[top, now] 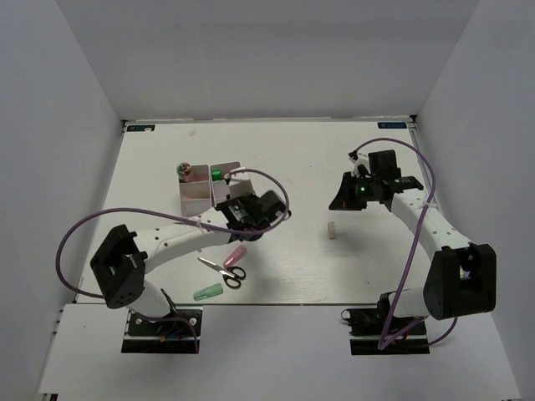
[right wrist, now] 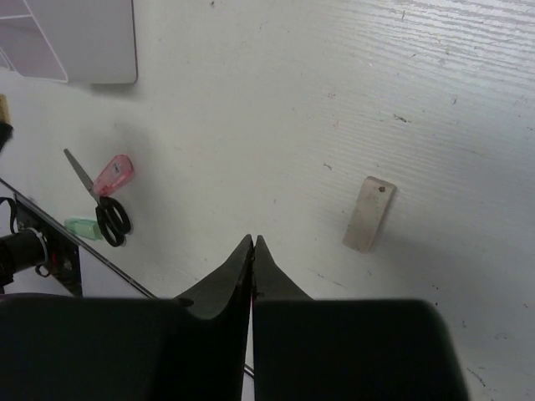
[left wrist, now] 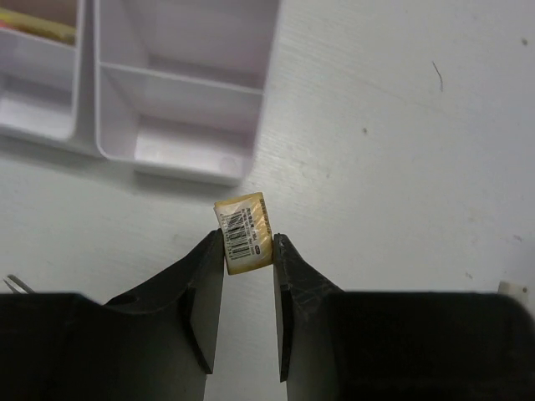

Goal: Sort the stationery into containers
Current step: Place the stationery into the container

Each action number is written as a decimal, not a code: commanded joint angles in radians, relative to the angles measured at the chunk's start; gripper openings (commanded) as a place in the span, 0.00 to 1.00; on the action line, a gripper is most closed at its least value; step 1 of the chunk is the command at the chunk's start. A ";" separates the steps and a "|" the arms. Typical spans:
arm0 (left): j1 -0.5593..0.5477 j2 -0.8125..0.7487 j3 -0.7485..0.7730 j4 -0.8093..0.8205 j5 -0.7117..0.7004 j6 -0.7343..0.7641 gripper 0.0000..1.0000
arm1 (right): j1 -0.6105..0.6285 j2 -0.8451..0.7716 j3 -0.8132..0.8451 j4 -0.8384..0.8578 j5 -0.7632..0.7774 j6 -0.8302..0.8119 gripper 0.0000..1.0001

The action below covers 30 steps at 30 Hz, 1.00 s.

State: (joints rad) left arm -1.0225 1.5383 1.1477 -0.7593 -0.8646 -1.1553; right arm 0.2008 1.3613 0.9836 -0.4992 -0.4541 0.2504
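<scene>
My left gripper [left wrist: 248, 240] is shut on a small yellowish eraser [left wrist: 242, 219] with a barcode label, held just short of the near corner of a white compartment tray [left wrist: 180, 83]. In the top view this gripper [top: 236, 214] is at the trays' [top: 199, 194] right front. My right gripper [right wrist: 252, 241] is shut with nothing visible in it and hovers over bare table; in the top view it [top: 343, 203] is at the right. A beige eraser block [right wrist: 369, 215] lies ahead of it, also seen from above [top: 332, 231].
Black-handled scissors [top: 226, 272], a pink highlighter [top: 236, 254] and a pale green marker [top: 206, 291] lie near the front left. The trays hold a green item [top: 216, 175] and a yellow stick [left wrist: 42, 29]. White walls enclose the table.
</scene>
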 commanded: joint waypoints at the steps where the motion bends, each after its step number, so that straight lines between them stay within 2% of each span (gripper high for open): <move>1: 0.094 -0.047 0.037 -0.003 0.077 0.123 0.01 | -0.009 -0.011 0.004 -0.012 -0.037 -0.026 0.00; 3: 0.163 -0.043 0.066 -0.008 0.107 0.135 0.01 | -0.009 -0.008 0.004 -0.019 -0.049 -0.043 0.00; 5: 0.211 -0.037 0.087 -0.006 0.160 0.166 0.01 | -0.009 -0.005 0.009 -0.015 -0.060 -0.056 0.25; 7: 0.254 -0.033 0.107 0.008 0.199 0.193 0.01 | -0.011 0.002 0.009 -0.022 -0.080 -0.071 0.39; 12: 0.337 0.009 0.170 -0.011 0.279 0.227 0.01 | -0.012 0.005 0.007 -0.024 -0.087 -0.071 0.39; 30: 0.404 0.079 0.167 0.006 0.305 0.224 0.03 | -0.018 0.012 0.013 -0.033 -0.090 -0.068 0.39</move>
State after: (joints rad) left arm -0.6315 1.6188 1.2980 -0.7586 -0.5686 -0.9394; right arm 0.1913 1.3678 0.9836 -0.5240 -0.5243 0.1974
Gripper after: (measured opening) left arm 0.374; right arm 0.387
